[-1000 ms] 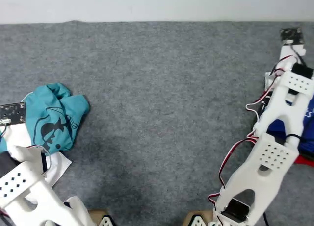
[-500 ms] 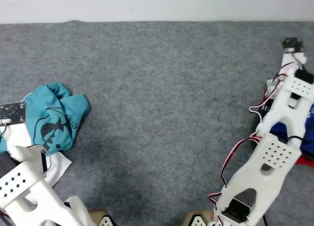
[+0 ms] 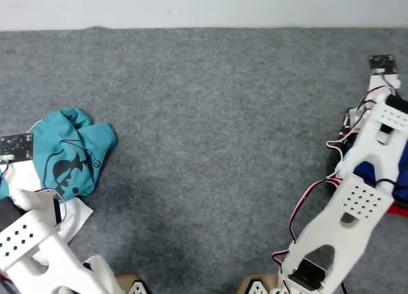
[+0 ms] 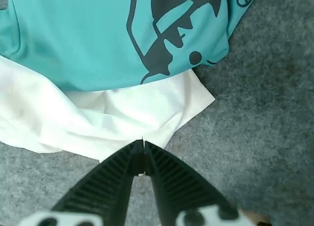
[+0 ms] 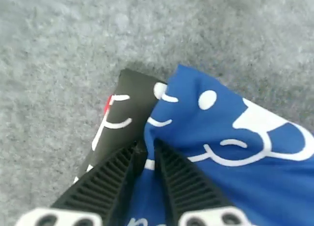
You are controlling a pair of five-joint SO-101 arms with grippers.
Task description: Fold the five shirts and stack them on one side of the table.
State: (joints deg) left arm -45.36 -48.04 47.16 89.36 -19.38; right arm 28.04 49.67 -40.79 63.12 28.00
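**A:** What lies at nine o'clock on the bench?

**B:** A crumpled teal shirt with a dark print. It rests on top of a white shirt. The left arm covers a good part of the white one, and both shirts run off the frame's edge.

**A:** And the left fingers?

**B:** In the wrist view they are pressed together tip to tip, right above the white shirt's hem. The tips hover over the hem, and no cloth is caught between them. The teal shirt overlaps the white one just beyond.

**A:** Now over at three o'clock?

**B:** The right arm stretches along the bench's edge, over a blue shirt. From above, most of that shirt is hidden under the arm or cut off by the frame. A sliver of red pokes out below it, toward four o'clock. It is too small to tell what it is.

**A:** Does the right wrist view show more?

**B:** Yes. The blue shirt carries white markings and lies over a black shirt, with the two touching. Only one corner of the black shirt shows, with white and red marks on it.

**A:** The right fingers?

**B:** They are drawn in narrow and pinch a fold at the blue shirt's edge, just beside the black corner.
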